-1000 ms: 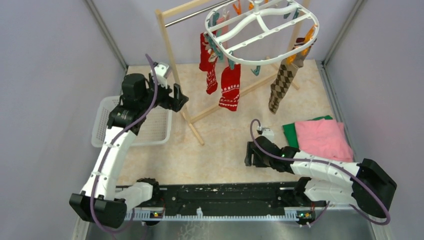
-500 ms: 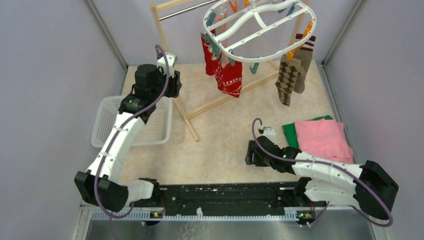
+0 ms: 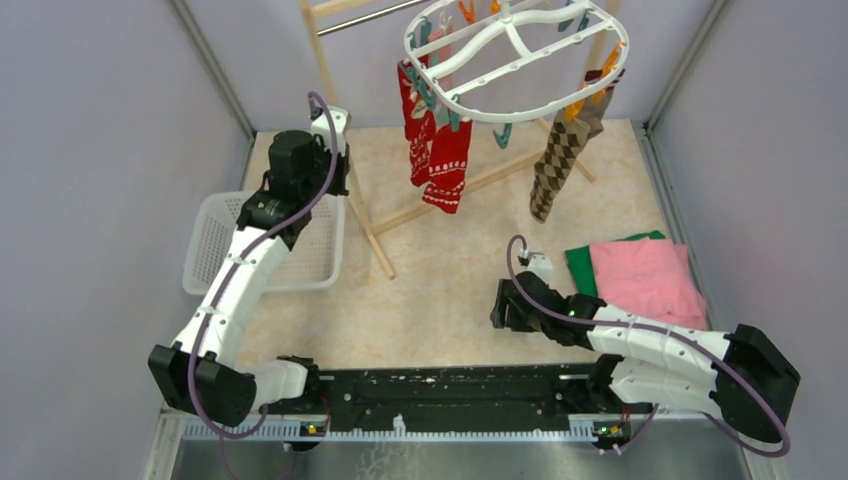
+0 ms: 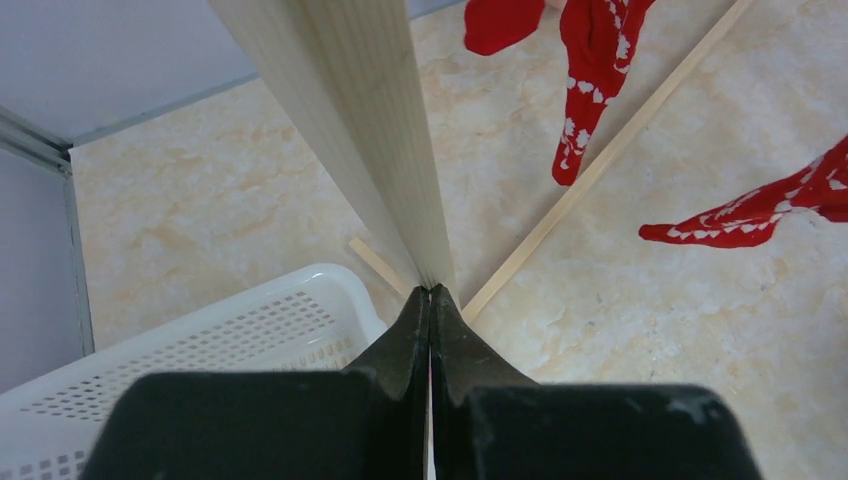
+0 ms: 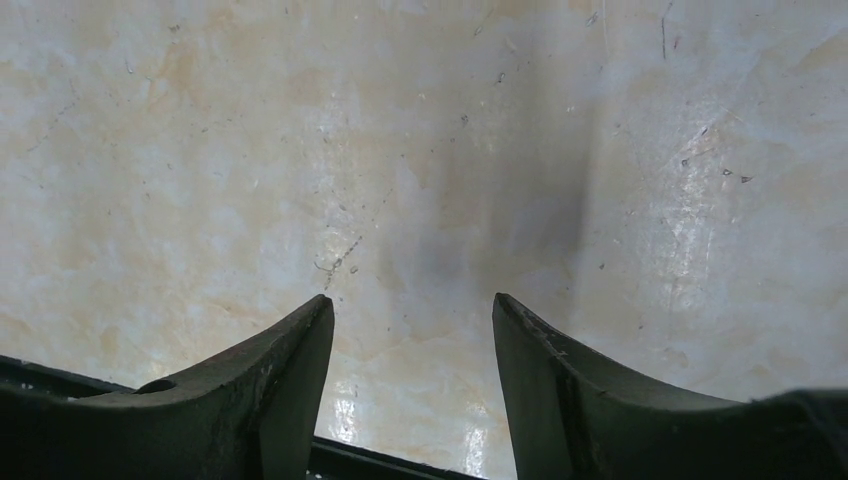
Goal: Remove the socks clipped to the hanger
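From above, your left gripper (image 3: 338,170) has stayed up by the rack (image 3: 345,140) and now sits against its near post. The rack has slid a little to the left and the hanger (image 3: 520,115) has shifted with it. The red socks (image 3: 440,165) and the argyle sock (image 3: 555,170) hang at a different slant than they did a second ago, so they are probably swinging. All of them are still clipped on, so nothing has come off yet. You pushed the rack, not the laundry.

In the left wrist view, the left gripper (image 4: 430,296) has its fingers pressed flat together with nothing between them. The tips touch the post (image 4: 350,120). A red sock (image 4: 595,90) dangles well beyond, up and to the right.

In the right wrist view, the right gripper (image 5: 410,305) is spread wide over the bare table (image 5: 400,150). It holds nothing and has hardly moved.

I would let the swing settle, then reopen the left fingers before you reach for a sock.
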